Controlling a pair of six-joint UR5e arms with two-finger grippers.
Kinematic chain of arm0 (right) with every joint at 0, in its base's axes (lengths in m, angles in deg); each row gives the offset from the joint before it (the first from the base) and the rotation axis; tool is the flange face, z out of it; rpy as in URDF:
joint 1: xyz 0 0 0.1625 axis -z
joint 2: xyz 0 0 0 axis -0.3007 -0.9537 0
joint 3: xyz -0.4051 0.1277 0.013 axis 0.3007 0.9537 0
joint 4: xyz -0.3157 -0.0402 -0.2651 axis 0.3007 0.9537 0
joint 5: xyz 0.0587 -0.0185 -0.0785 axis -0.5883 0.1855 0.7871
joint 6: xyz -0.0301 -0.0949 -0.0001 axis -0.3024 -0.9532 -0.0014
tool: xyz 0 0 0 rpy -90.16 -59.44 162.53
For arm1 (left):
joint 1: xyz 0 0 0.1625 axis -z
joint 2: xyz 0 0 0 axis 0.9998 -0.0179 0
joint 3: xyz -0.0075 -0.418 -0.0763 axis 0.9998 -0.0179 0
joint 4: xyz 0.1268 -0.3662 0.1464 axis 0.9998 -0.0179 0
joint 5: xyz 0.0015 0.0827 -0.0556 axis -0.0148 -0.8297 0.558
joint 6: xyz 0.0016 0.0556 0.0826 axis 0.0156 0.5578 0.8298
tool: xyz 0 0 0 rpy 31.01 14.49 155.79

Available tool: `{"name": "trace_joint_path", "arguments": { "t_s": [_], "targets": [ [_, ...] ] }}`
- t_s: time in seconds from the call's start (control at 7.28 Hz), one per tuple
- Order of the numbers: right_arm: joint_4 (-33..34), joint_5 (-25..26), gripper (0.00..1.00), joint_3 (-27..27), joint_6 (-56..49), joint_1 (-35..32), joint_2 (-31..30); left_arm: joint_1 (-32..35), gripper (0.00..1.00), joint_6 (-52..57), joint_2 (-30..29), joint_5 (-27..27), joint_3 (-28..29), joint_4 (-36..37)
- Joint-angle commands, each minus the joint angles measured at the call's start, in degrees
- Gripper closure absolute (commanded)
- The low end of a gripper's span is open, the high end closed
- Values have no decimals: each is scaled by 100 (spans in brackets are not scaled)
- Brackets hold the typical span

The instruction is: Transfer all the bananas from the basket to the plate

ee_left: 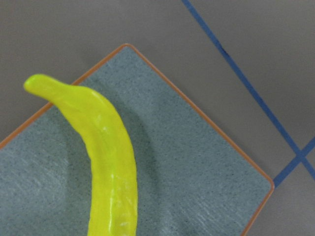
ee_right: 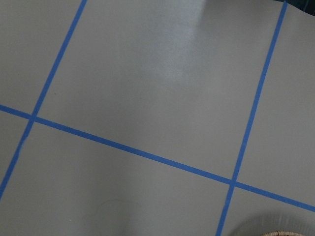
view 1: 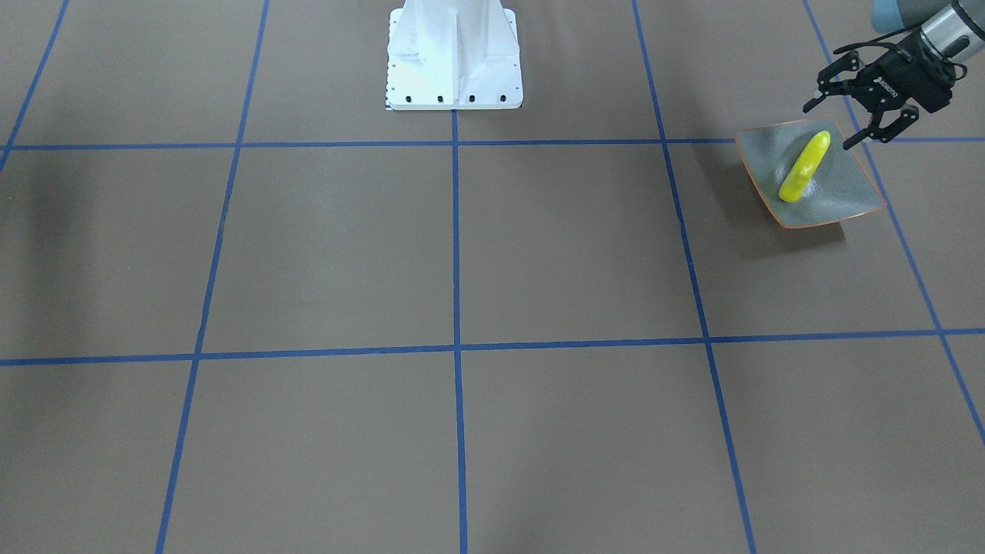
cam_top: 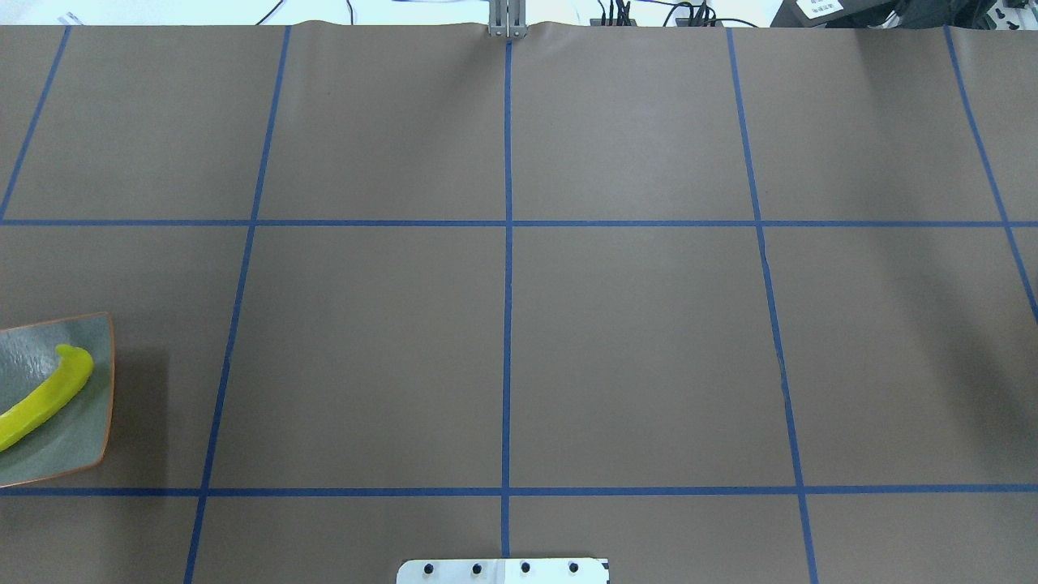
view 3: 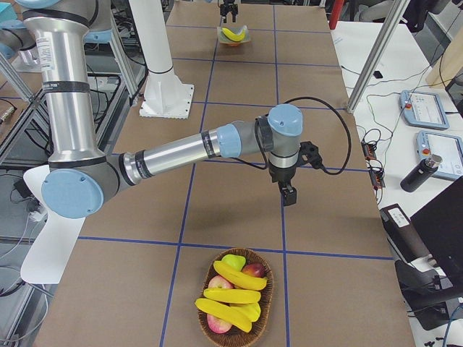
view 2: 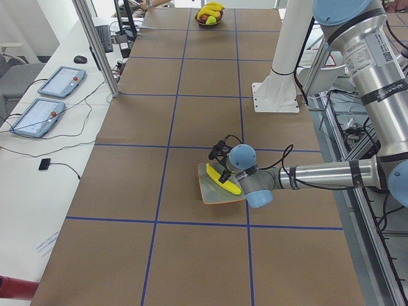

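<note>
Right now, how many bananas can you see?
4. One banana lies on the plate. Three are piled in the basket: a top one, a middle one and a front one. More may hide underneath.

Overhead and front-facing cameras are looking steeply down on the desk [cam_top: 632, 341] from opposite sides, sharing the plate [view 1: 839, 192]. The left wrist camera is viewing that plate close up; side cameras are looking lengthwise.

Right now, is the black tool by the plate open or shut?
Open: the left arm's black tool spreads its fingers, holding nothing, beside the squarish grey-green plate.
</note>
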Motion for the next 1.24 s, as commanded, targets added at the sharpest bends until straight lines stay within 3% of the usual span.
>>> {"name": "trace_joint_path", "arguments": {
  "t_s": [0.0, 0.27, 0.55, 0.82, 0.96, 1.1],
  "targets": [
    [-48, -13, 0, 453, -602, -215, -283, 596, 0, -21, -405, 591, 29, 241],
    [-378, -92, 1, 899, -682, -531, -538, 604, 0, -21, -459, 573, 29, 241],
    [-2150, -371, 1, 2389, -673, -882, -558, 622, 0, -21, -459, 564, -14, 232],
    [-2184, -408, 3, 3025, -805, -1514, -383, 631, 0, -21, -459, 564, -58, 206],
    [-2192, -408, 8, 3699, -788, -1708, -94, 631, 0, -3, -467, 556, -67, 197],
    [-2183, -408, 8, 3888, -422, -1780, -48, 631, 0, 32, -467, 555, -67, 179]
  ]
}}
